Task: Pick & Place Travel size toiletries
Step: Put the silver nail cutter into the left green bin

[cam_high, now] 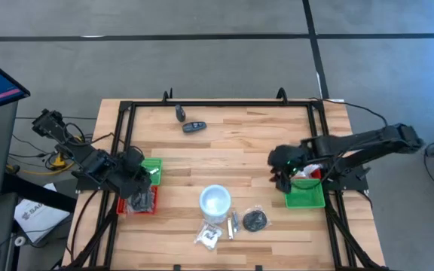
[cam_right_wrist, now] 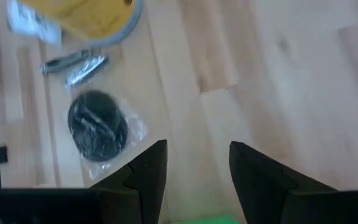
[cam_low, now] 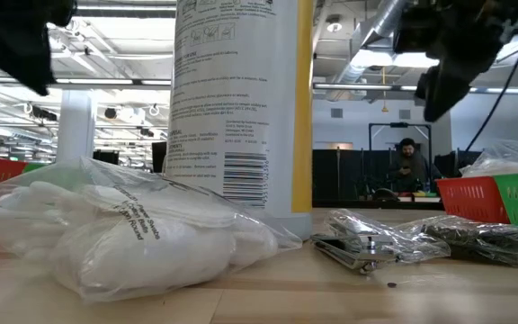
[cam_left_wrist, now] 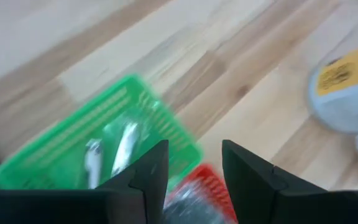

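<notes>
The travel size toiletries lie near the table's front: a white piece in a clear wrapper [cam_high: 209, 235], a silvery stick [cam_high: 232, 223] and a wrapped black disc [cam_high: 255, 220] [cam_right_wrist: 98, 127]. Two dark oblong pieces [cam_high: 188, 120] lie near the far edge. My left gripper [cam_high: 142, 190] [cam_left_wrist: 194, 165] hangs open above the left red tray [cam_high: 138, 203], beside a green tray [cam_left_wrist: 98, 140] that holds wrapped silvery items [cam_left_wrist: 120, 149]. My right gripper [cam_high: 281, 179] [cam_right_wrist: 197, 165] hangs open over bare wood, between the black disc and the right green tray [cam_high: 305, 196].
A white, yellow-labelled container [cam_high: 215, 202] [cam_low: 241, 108] stands upright at the front middle, just behind the loose items. A red tray [cam_high: 307, 175] with a clear wrapper sits behind the right green tray. A black frame [cam_high: 224, 104] borders the table. Bare wood fills the table's middle.
</notes>
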`<move>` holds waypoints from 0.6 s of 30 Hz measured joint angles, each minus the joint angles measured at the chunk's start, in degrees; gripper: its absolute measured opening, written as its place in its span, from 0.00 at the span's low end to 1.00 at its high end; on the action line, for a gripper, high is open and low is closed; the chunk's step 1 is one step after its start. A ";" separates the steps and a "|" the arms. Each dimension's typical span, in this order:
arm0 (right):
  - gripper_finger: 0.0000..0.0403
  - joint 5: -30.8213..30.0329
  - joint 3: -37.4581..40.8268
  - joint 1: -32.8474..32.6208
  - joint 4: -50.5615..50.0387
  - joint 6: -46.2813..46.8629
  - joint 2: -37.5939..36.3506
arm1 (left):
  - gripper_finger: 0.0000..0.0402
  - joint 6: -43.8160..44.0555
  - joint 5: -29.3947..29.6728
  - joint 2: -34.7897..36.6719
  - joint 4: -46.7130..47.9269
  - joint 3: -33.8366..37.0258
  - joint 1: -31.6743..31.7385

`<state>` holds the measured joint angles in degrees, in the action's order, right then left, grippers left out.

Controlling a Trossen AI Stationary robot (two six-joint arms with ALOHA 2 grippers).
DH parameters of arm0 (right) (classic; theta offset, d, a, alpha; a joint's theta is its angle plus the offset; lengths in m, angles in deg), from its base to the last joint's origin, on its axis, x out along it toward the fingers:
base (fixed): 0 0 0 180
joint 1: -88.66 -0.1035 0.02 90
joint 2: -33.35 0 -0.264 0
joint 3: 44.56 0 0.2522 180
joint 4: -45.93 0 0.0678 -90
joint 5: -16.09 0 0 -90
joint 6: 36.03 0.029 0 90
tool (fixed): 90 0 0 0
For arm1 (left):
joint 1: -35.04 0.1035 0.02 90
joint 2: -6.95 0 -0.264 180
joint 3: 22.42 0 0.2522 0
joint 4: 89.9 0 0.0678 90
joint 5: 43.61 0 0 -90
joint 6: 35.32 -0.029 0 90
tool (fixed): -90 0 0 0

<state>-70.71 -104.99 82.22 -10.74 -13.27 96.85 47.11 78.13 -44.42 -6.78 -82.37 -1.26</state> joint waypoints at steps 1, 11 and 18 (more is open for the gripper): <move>0.41 -0.01 0.00 -1.12 0.66 0.23 1.42 | 0.35 -1.42 1.11 -0.02 -1.47 0.00 0.00; 0.41 -0.24 0.00 -8.44 9.78 2.78 13.11 | 0.35 -11.52 7.53 -0.02 -9.51 0.00 0.00; 0.41 -0.24 -0.04 -11.16 17.10 2.82 18.28 | 0.34 -11.71 9.03 -0.09 -10.12 0.04 0.00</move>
<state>-70.95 -105.04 71.06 6.36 -10.45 115.13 35.40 87.16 -44.52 -16.90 -82.33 -1.26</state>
